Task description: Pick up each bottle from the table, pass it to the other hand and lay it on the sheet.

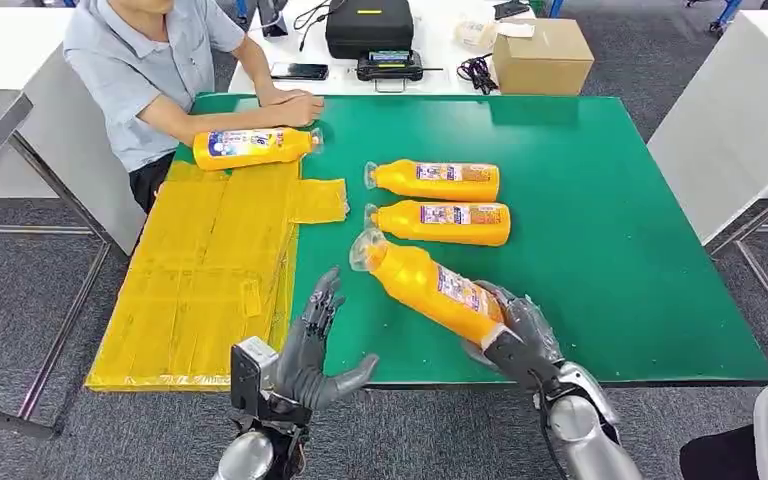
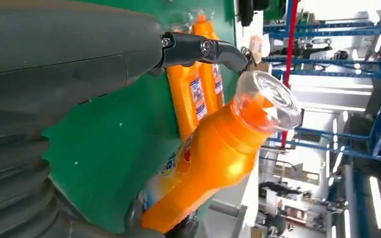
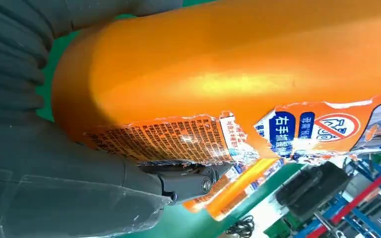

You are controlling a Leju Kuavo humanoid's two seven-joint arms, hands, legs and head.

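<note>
My right hand (image 1: 513,322) grips the base of an orange bottle (image 1: 428,285) with a clear cap, lifted above the green table (image 1: 600,220) and pointing toward my left hand. The same bottle (image 3: 238,69) fills the right wrist view, and its cap end (image 2: 265,101) faces the left wrist camera. My left hand (image 1: 310,335) is open, fingers spread, a short way left of the bottle's neck, at the edge of the yellow sheet (image 1: 210,270). Two more orange bottles (image 1: 435,180) (image 1: 442,222) lie side by side on the table. Another bottle (image 1: 252,147) lies at the sheet's far end.
A person in a grey shirt (image 1: 135,60) sits at the far left with a hand (image 1: 295,105) resting near the bottle on the sheet. Beyond the green table stand a cardboard box (image 1: 543,55), a black case (image 1: 368,25) and a phone (image 1: 298,71).
</note>
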